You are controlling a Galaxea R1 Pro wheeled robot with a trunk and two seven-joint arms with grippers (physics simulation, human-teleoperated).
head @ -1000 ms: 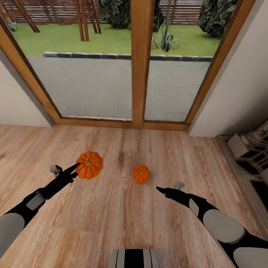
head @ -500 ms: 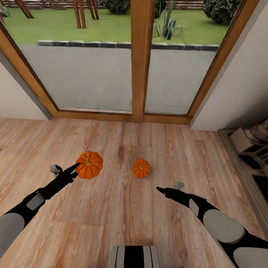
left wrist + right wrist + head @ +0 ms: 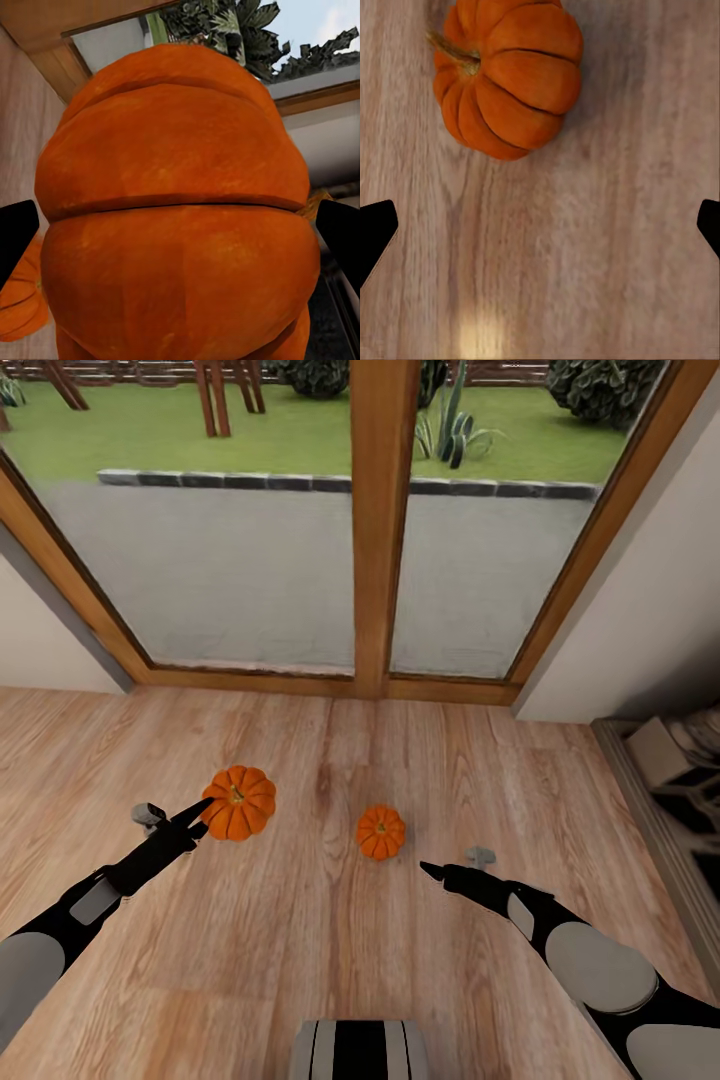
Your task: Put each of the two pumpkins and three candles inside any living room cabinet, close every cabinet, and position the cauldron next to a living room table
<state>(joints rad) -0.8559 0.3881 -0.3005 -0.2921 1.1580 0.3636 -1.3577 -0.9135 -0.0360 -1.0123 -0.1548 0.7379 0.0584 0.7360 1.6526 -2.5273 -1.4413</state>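
Note:
The larger orange pumpkin (image 3: 240,802) hangs well above the wood floor, with my left gripper (image 3: 205,810) shut on it. In the left wrist view that pumpkin (image 3: 176,225) sits between the two black fingertips (image 3: 15,232) at its sides. The smaller pumpkin (image 3: 380,832) rests on the floor in the middle, and part of it (image 3: 19,300) shows past the held one. My right gripper (image 3: 430,872) hovers open a short way to the right of the small pumpkin and nearer to me. Its wrist view has that pumpkin (image 3: 506,79) ahead of the spread fingertips (image 3: 375,232), not between them.
A glass door with a thick wooden frame (image 3: 382,560) stands straight ahead, with white walls on both sides. The grey stone fireplace edge (image 3: 680,780) runs along the right. Bare wood floor (image 3: 330,960) lies between my arms and my base (image 3: 360,1050).
The whole view shifted slightly up and then back down, so the camera moved. Both arms keep their pose, and the larger pumpkin stays in the left gripper.

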